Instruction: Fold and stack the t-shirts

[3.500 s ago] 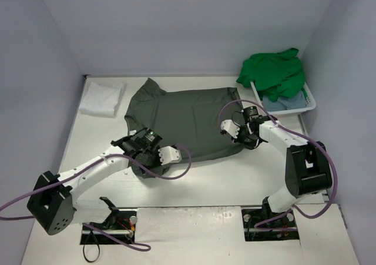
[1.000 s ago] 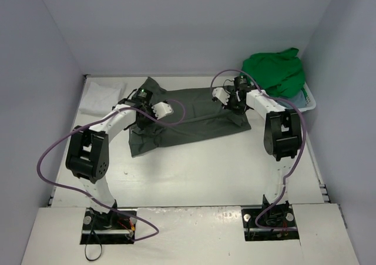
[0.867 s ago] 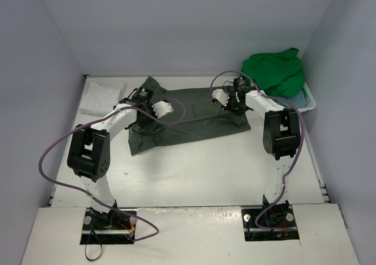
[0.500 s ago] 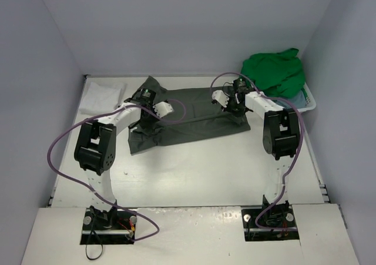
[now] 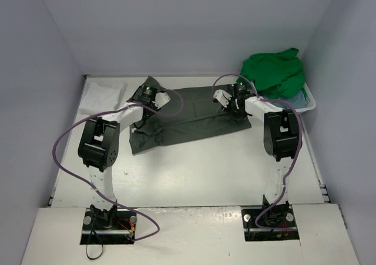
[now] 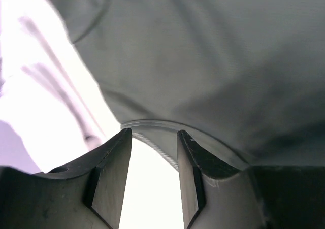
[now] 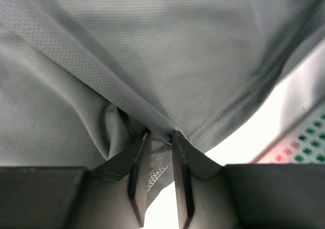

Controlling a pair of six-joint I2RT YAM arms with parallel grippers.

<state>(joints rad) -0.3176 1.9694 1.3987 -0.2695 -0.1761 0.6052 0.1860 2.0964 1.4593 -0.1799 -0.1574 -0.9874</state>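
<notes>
The dark grey-olive t-shirt (image 5: 194,121) lies partly folded across the back of the table, its near edge slanting. My left gripper (image 5: 157,100) is at its back left corner; in the left wrist view the gripper (image 6: 152,132) is open, with the shirt's hem (image 6: 162,130) just past the fingertips. My right gripper (image 5: 226,100) is at the back right; in the right wrist view the gripper (image 7: 161,133) is shut on a pinch of that shirt (image 7: 127,36). A folded white t-shirt (image 5: 101,96) lies at the back left. The bright green t-shirt (image 5: 273,71) is heaped over the light blue one (image 5: 295,102).
The white plastic basket (image 5: 310,103) holding the green and blue shirts stands at the back right, close to my right gripper; its mesh wall shows in the right wrist view (image 7: 304,155). Grey walls enclose the table on three sides.
Both grippers carried the shirt's near hem to about the middle, folding it partway. In the last half second the left gripper moved a little further back.
</notes>
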